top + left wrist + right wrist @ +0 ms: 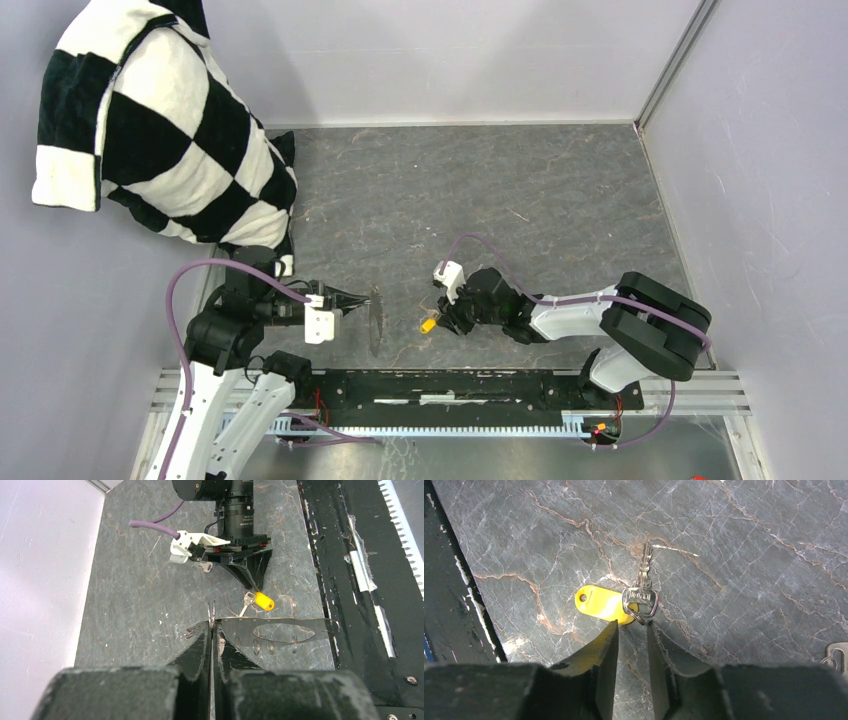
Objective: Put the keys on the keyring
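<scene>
On the dark marbled table (560,200) the yellow key (599,604) is laid flat, and the right gripper (631,630) is held low over it, fingers slightly parted at its head. The keyring (375,322) is clamped upright by the left gripper (212,630), near this key.

Dark veined stone tabletop (520,190), pale lilac walls (450,50), checkered cloth (160,130)

Keyring (375,325): in left claw (212,627), left of key.
Key (644,582): flat on tabletop (520,200), just ahead of right claw (632,626) tips.
Second key (205,566): on tabletop, by right wrist.
Cloth (160,130): far left corner.
</scene>
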`<state>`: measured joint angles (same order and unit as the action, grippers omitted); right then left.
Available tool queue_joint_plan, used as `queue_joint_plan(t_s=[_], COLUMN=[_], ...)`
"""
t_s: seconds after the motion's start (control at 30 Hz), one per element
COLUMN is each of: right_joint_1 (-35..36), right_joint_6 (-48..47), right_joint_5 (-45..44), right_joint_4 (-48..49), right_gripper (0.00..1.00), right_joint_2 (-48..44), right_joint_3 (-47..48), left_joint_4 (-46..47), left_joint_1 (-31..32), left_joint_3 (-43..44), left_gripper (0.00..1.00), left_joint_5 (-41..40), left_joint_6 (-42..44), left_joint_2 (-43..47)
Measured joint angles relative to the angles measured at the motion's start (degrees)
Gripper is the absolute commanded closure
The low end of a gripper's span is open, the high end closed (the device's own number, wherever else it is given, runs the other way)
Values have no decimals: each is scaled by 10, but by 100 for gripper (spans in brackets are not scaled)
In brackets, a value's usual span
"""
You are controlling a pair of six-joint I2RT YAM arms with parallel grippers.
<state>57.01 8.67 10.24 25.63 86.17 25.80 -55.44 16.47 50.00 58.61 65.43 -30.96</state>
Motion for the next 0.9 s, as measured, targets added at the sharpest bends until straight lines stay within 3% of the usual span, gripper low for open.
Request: queue_joint_plan(t_s=[0.37, 0.67, 0.9], right_joint_1=[0, 0, 13], right_joint_6=[-8, -27, -112], right_joint_5=[1, 10, 6], right_joint_4=[-5, -7, -31], right_gripper=[100, 100, 100], right_joint_2=[-1, -15, -116], right_joint_3=[0, 0, 3], left_joint_4=[0, -3, -6], left_joint_1=[0, 0, 0], left_joint_3=[0, 0, 0], left_gripper=[98, 98, 98], left_joint_5=[0, 0, 16], left_joint_6=[0, 0, -9], left_joint_2=[0, 3, -5])
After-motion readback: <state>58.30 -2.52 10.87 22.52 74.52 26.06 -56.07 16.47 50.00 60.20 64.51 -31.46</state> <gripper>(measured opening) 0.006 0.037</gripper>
